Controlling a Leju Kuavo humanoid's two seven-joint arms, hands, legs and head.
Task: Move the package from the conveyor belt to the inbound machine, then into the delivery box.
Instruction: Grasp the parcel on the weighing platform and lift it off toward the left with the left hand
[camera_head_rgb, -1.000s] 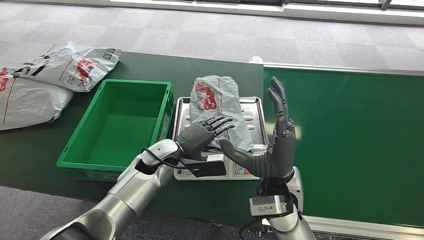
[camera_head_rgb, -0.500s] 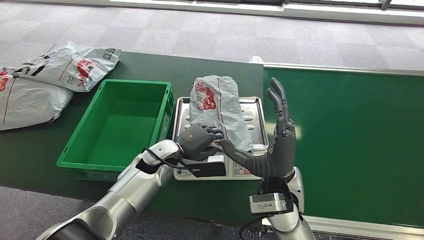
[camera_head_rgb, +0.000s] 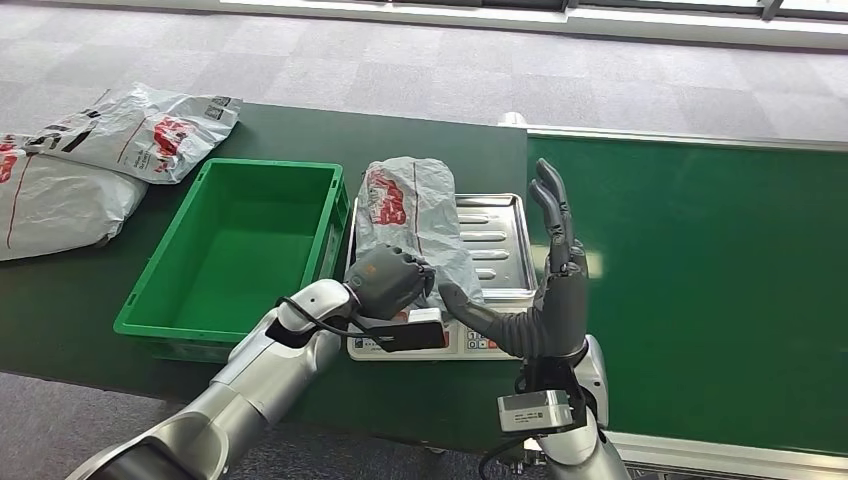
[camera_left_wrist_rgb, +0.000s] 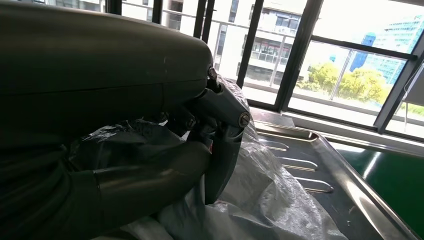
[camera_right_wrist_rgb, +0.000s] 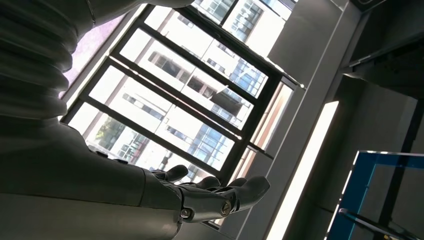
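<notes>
Left hand (camera_head_rgb: 390, 281) now closed on package (camera_head_rgb: 408, 214), package dragged toward green bin (camera_head_rgb: 240, 250).

A grey plastic package (camera_head_rgb: 410, 215) with a red printed logo lies lengthwise along the left edge of the scale's (camera_head_rgb: 495, 250) steel tray, its crumpled far end overhanging the tray's far-left corner, its near end gripped in the left hand (camera_head_rgb: 392, 281). The scale sits back from the front edge of the dark green table, its keypad panel facing forward. Just beside its left edge stands a bright green open crate (camera_head_rgb: 235, 255), long side running front to back. To the right stretches the green conveyor belt (camera_head_rgb: 700, 280), bordered by silver rails.
</notes>
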